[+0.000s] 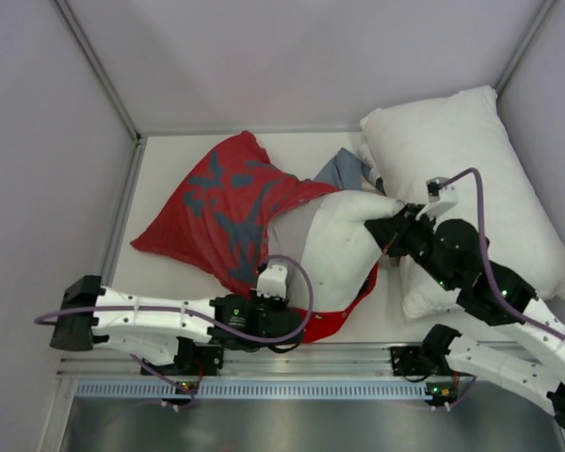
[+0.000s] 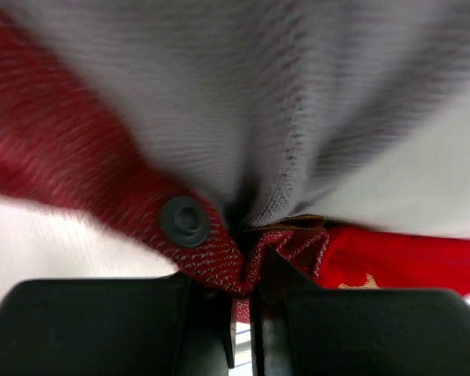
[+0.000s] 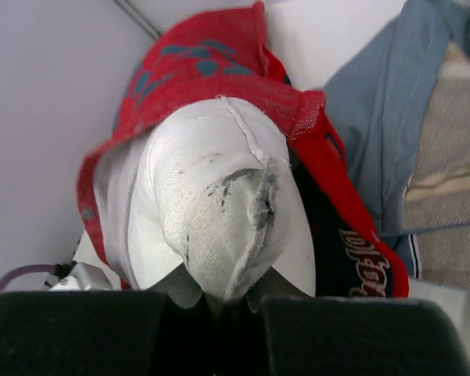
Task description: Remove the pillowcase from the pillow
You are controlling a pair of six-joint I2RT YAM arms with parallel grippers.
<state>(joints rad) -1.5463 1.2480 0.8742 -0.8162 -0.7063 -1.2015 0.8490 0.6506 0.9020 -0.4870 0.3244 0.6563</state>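
Top external: large red fabric pillowcase (image 1: 217,202) with grey-blue print lies left of centre on the white table (image 1: 169,282), open end toward the right. The plump white pillow (image 1: 344,245) sticks partway out of it. A second white pillow (image 1: 471,169) and a blue cloth (image 1: 344,169) lie behind.

Left wrist only: left gripper (image 2: 243,305) fingers pressed together on the red hem, beside a dark snap button (image 2: 184,221).

Right wrist only: right gripper (image 3: 223,301) pinches the pillow's corner, which bears dark smudges (image 3: 243,188).
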